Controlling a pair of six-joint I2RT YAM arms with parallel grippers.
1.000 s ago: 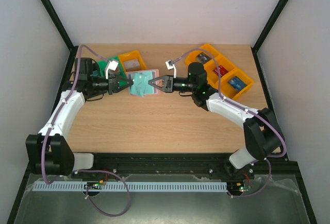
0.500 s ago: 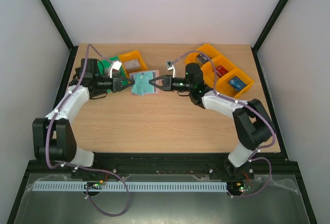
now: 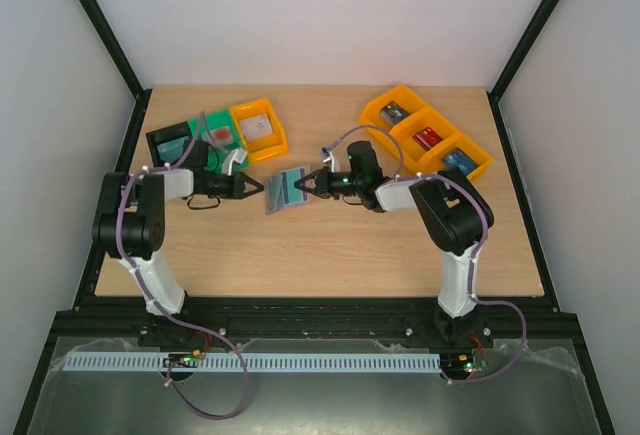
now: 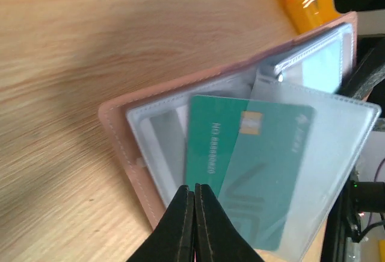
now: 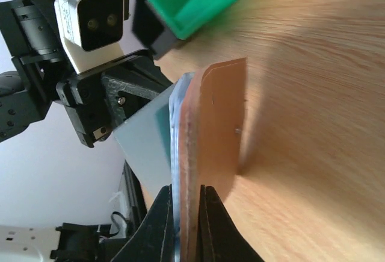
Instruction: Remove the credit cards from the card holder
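Observation:
The card holder (image 3: 287, 189) lies open and tilted at mid-table, its tan cover (image 5: 219, 129) standing on edge on the wood. My right gripper (image 5: 186, 197) is shut on its right edge (image 3: 303, 184). A teal credit card (image 4: 207, 147) sticks partway out of a clear sleeve inside the holder (image 4: 120, 147). My left gripper (image 4: 194, 188) is shut with nothing between its fingers. Its tips point at the holder's left edge (image 3: 261, 187), just over the teal card's near end. Other credit cards do not show.
An orange bin (image 3: 258, 130), a green bin (image 3: 215, 130) and a black bin (image 3: 170, 141) stand behind the left gripper. A row of orange bins (image 3: 425, 135) holding small items runs along the back right. The left wrist camera (image 5: 90, 18) faces the card holder closely.
Both arms have folded back and both grippers have come down and nearer, bringing the card holder with them toward the table. Both grippers stay shut.

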